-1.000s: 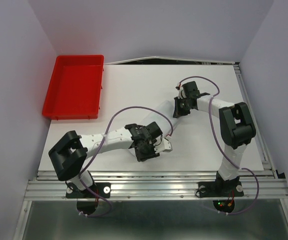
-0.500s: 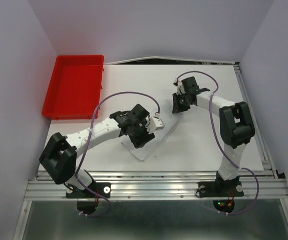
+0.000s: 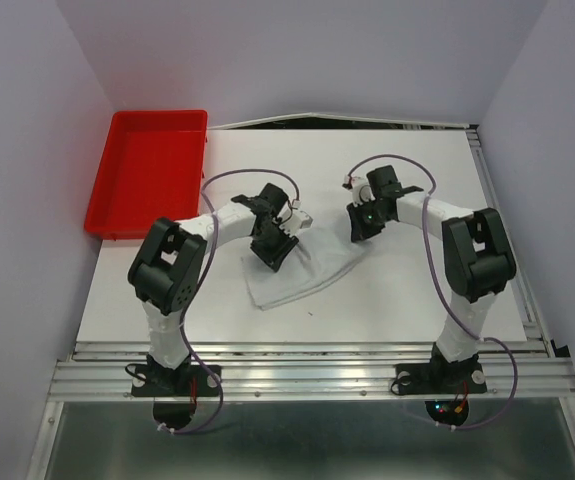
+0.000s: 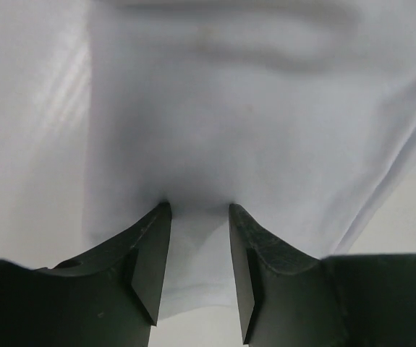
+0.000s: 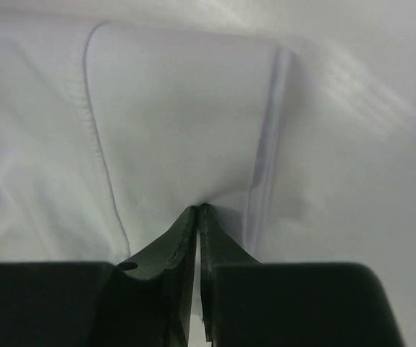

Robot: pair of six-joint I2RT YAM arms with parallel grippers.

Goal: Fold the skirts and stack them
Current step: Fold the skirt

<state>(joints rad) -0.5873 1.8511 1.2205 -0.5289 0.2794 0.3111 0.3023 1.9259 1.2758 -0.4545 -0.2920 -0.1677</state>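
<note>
A white skirt [image 3: 302,272] lies folded on the white table between the two arms. My left gripper [image 3: 272,246] is over its left part; in the left wrist view [image 4: 199,211] the jaws stand apart with the skirt [image 4: 251,108] lying between and beyond the fingertips. My right gripper [image 3: 359,226] is at the skirt's right end. In the right wrist view [image 5: 197,210] its jaws are pressed together on a pinch of the skirt [image 5: 179,116], next to a stitched seam and a folded edge.
A red tray [image 3: 152,180] stands at the back left of the table. The table's right rail [image 3: 512,250] runs along the right side. The left arm's purple cable loops above its wrist.
My left gripper has swung from the front of the table toward the back left, and the skirt has turned on the table. The right gripper stayed almost in place.
</note>
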